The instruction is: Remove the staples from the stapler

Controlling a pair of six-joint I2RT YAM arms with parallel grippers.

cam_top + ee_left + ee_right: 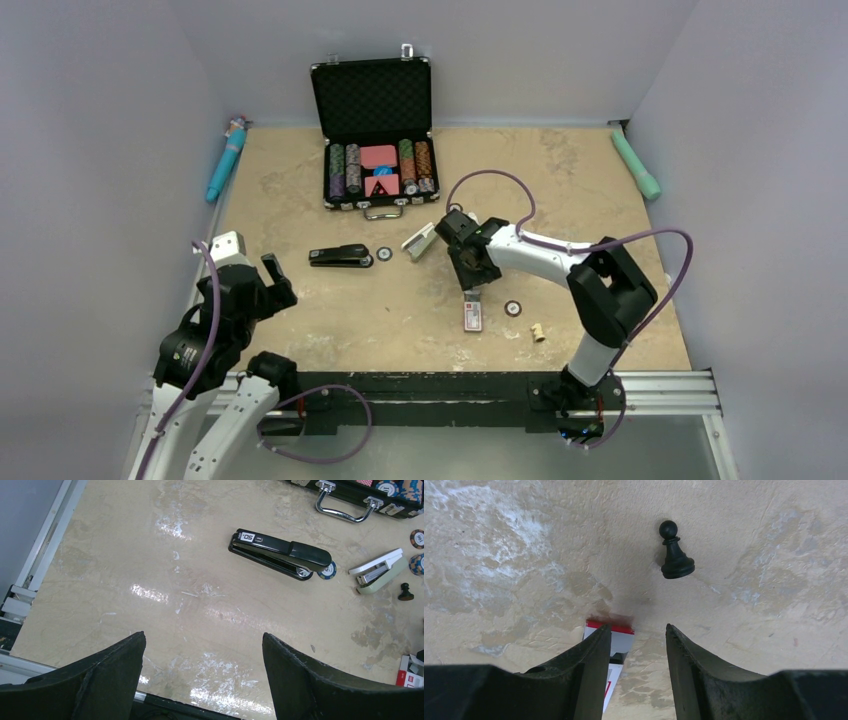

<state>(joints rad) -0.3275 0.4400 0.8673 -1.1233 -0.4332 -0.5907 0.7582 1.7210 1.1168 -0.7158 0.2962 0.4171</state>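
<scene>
A black stapler lies shut left of centre. Right of it, a pale green and white stapler lies hinged open. I cannot make out the staples in any view. My right gripper hangs open just above the table with nothing between its fingers. Its left finger covers part of a small red-and-white box. My left gripper is wide open and empty over bare table at the near left, well short of the black stapler.
A black pawn stands just beyond the right gripper. An open poker chip case sits at the back. Loose chips and a small cream chess piece lie about. A blue tube and a green tube rest by the side walls.
</scene>
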